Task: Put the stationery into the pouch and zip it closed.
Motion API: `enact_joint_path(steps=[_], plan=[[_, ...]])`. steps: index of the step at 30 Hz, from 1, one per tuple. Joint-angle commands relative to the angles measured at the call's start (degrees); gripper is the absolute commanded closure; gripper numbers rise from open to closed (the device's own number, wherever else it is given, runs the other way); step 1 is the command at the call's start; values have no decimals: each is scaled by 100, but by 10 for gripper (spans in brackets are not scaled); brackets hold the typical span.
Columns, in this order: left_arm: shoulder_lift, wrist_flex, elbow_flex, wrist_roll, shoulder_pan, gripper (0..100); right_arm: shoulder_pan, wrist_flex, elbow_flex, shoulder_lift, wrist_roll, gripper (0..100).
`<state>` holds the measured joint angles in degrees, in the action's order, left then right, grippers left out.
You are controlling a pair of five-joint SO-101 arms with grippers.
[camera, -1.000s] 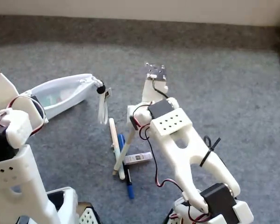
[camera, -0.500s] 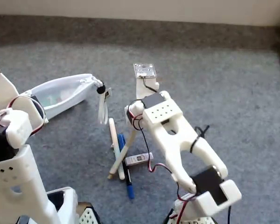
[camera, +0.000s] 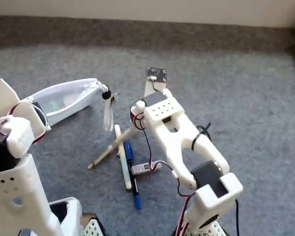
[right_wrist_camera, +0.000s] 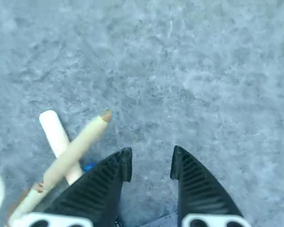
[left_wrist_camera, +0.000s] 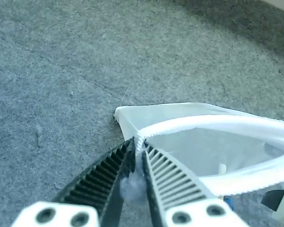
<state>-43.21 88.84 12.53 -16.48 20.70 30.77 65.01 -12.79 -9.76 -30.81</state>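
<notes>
While the stationery lies loose on the grey tabletop point(camera: 246, 98), we judge the task to be in its loading step, with the zip-up not yet begun. Nearest the arm bases lie a blue pen point(camera: 129, 151), a white pen point(camera: 123, 164) beside it and a small white block point(camera: 146, 167). A cream pencil point(camera: 108, 150) lies crossed over the white pen. Just beyond, the right pincer point(right_wrist_camera: 150, 158) hangs over the tabletop, partly parted and holding nothing, with the pencil's brown tip near one finger. Farther off, the left pincer point(left_wrist_camera: 137, 144) is clamped tight on the end corner of the translucent pouch point(camera: 64, 101), whose mouth stands open towards the pile. As we see it, the next move calls for setting the right pincer astride the pencil's shaft and closing on it. The pencil then has to go lengthwise into the mouth without snagging the dangling zip strap point(camera: 108, 115).
</notes>
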Motion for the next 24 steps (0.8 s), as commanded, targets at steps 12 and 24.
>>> enact_joint_path(steps=[12, 24], plan=[[4, -158, 4, 62, 48, 993, 400, 207, 840, 409, -659, 861], [4, -431, -40, 18, 963, 993, 514, -1226, 848, 84, -1073, 861]])
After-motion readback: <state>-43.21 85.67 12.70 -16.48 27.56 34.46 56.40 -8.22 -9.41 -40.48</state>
